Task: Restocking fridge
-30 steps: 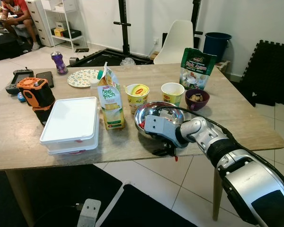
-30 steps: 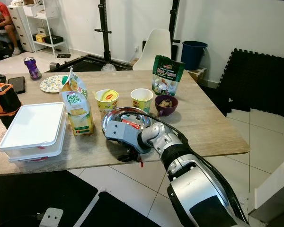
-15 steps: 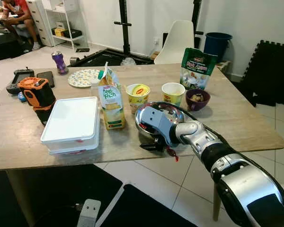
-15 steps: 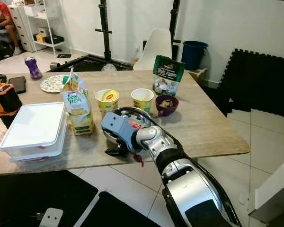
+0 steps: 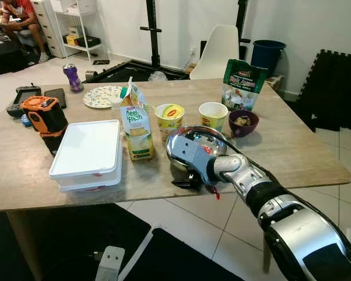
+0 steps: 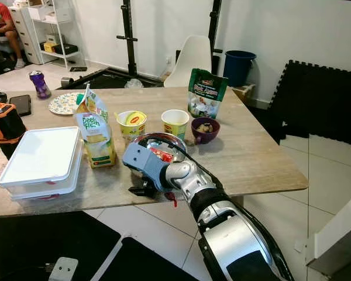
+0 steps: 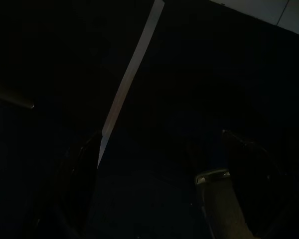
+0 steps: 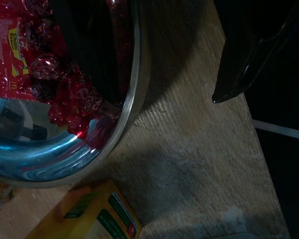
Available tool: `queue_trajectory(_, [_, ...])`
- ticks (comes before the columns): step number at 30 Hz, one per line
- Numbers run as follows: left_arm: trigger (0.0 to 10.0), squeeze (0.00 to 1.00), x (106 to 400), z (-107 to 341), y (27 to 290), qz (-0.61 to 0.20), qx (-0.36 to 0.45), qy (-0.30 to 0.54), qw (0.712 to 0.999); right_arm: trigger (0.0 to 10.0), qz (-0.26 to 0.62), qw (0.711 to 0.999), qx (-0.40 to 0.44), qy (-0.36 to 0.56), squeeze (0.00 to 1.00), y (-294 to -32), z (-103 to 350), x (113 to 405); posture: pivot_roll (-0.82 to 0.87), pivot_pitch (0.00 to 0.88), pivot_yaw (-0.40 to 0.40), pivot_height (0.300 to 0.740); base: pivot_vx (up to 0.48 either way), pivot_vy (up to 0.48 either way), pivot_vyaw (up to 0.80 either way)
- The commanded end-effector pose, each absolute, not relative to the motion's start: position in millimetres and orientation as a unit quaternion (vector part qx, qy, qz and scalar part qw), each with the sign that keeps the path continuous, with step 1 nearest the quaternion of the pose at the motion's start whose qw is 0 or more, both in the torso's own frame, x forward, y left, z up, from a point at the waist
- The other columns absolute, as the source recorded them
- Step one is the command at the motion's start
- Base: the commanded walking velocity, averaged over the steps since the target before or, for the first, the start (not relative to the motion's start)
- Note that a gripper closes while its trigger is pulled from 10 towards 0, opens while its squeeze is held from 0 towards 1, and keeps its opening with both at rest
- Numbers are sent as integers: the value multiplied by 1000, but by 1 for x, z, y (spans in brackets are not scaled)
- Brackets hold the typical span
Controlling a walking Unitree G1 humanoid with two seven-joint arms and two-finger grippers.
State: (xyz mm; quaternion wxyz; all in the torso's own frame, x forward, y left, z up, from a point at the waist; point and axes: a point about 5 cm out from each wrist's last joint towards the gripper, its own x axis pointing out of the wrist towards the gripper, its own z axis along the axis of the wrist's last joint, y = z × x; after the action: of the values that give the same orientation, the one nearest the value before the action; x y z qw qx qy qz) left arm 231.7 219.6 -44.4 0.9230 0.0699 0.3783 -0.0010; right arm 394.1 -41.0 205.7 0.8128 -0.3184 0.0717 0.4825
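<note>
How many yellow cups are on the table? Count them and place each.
2. One yellow cup with a lid stands right of the juice carton; the other cup stands left of the purple bowl. None seem hidden.

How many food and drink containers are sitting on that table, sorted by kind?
Juice carton: 1
Yellow noodle cups: 2
Bowls, one steel, one purple: 2
Green snack pouch: 1
White lidded box: 1
Purple can: 1
Patterned plate: 1
Total: 9
</note>
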Motion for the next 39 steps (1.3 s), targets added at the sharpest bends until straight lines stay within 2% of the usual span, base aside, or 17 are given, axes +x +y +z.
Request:
queue_trajectory(1, [10000, 0, 224, -49, 225, 7, 71, 394, 917, 1255, 489, 808, -322, 71, 0, -38, 201, 392, -11, 171, 4, 740, 0, 0, 0])
queue_trajectory(2, [10000, 0, 224, -49, 226, 7, 71, 394, 917, 1255, 489, 807, -322, 71, 0, -38, 201, 392, -11, 171, 4, 740, 0, 0, 0])
queue_trajectory(3, [10000, 0, 223, -49, 226, 8, 71, 394, 917, 0, 490, 807, -322, 72, 0, -37, 201, 392, -11, 171, 4, 740, 0, 0, 0])
queue_trajectory(26, [10000, 0, 228, -47, 225, 6, 72, 391, 918, 0, 498, 801, -323, 74, 0, -41, 201, 391, -13, 157, 9, 740, 0, 0, 0])
queue_trajectory(31, [10000, 0, 229, -46, 225, 9, 70, 388, 919, 0, 524, 795, -297, 74, 0, -52, 213, 393, -15, 153, 3, 740, 0, 0, 0])
queue_trajectory(39, [10000, 0, 229, -47, 224, 8, 70, 389, 919, 0, 545, 775, -311, 79, 0, -71, 219, 393, -29, 144, 15, 740, 0, 0, 0])
